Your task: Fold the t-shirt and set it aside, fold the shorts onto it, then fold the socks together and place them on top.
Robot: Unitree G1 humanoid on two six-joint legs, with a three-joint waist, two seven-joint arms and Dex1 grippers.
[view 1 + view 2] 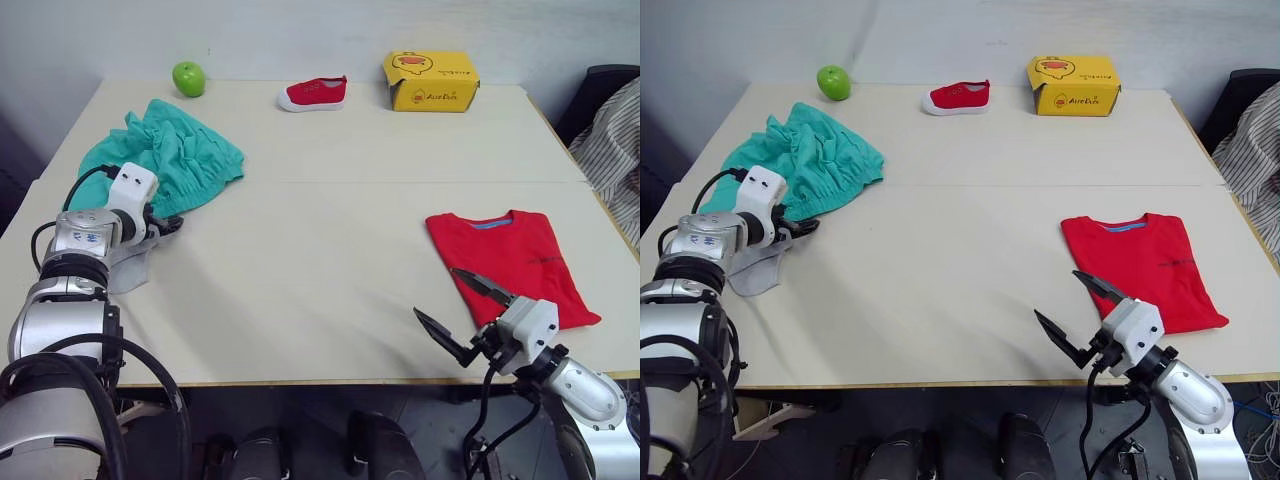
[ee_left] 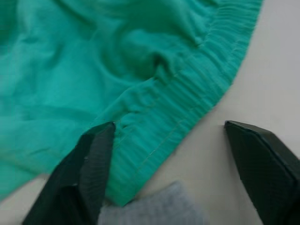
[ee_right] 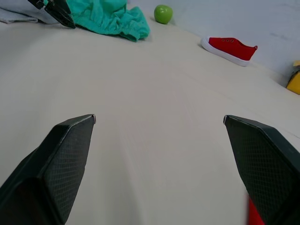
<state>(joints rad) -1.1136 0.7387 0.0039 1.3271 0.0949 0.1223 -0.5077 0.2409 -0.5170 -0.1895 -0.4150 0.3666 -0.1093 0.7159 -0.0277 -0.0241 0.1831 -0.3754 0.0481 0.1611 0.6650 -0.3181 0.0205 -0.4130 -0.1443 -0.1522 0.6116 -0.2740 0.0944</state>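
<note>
Jaws of both grippers gape: left gripper [image 2: 166, 133] at shorts [image 1: 165, 157] (yellow box [image 1: 431, 81] shut), right gripper [image 1: 464, 309] beside t-shirt [image 1: 510, 262].

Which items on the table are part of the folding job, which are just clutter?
Job: t-shirt, folded; shorts, crumpled by the left gripper; socks beside the shorts.
Clutter: green apple, red shoe, yellow box, striped cloth off the table's right edge.

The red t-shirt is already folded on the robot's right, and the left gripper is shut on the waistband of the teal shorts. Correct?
Not quite. The t-shirt does lie folded on the robot's right, but the left gripper is open: in the left wrist view its two fingers stand wide apart at the waistband edge of the shorts, one against the cloth, nothing clamped.
</note>
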